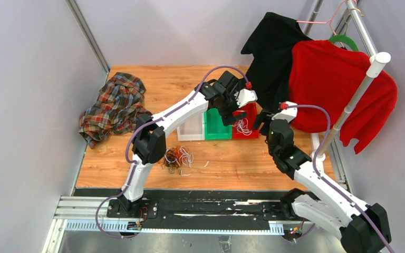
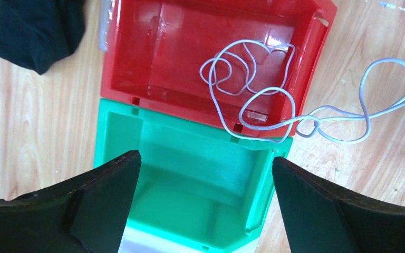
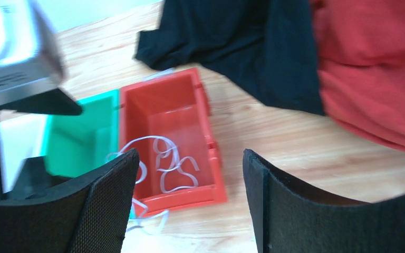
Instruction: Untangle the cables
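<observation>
Several cables [image 1: 176, 158] lay knotted in a heap on the table [image 1: 232, 168], waiting for sorting. The left gripper [image 2: 205, 161] hung over the green bin [image 2: 117, 132], jaws wide and empty. One white cable [image 2: 253, 79] sprawled in the red bin [image 2: 137, 52], seemingly set apart there, tail over the rim. The right gripper [image 3: 190, 153] hovered nearby, jaws wide, holding nothing

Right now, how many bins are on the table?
3, side by side in a row: white bin on the left, green bin in the middle, red bin on the right. Another could lie hidden under the plaid shirt.
</observation>
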